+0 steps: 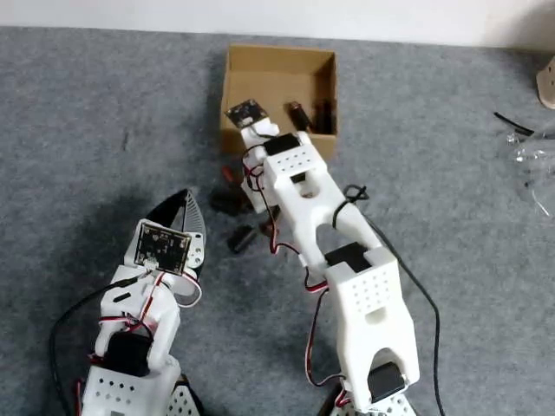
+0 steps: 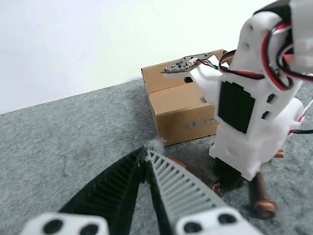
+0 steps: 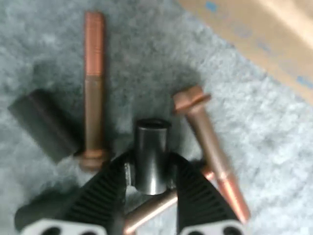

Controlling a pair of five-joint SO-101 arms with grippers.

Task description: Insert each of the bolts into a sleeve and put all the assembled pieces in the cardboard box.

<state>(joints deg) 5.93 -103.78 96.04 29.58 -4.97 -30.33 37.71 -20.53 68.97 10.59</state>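
Note:
My right gripper (image 3: 151,169) is shut on a short black sleeve (image 3: 152,154), held just above the grey carpet in front of the cardboard box (image 1: 277,65). Around it lie copper bolts: one long bolt (image 3: 93,83), a flanged bolt (image 3: 210,147), and a third bolt (image 3: 151,208) passing under the fingers. A second black sleeve (image 3: 44,125) lies beside the long bolt. Two dark pieces (image 1: 310,114) rest inside the box. My left gripper (image 2: 145,152) is shut and empty, low over the carpet a short way from the pile. Another sleeve (image 1: 241,237) lies near the right arm.
The right arm's white wrist (image 2: 249,103) stands between my left gripper and the box front (image 2: 181,110). A bolt (image 2: 260,192) lies at its foot. Clear plastic items and cables (image 1: 529,152) sit at the far right. A black cable (image 1: 416,286) trails beside the right arm.

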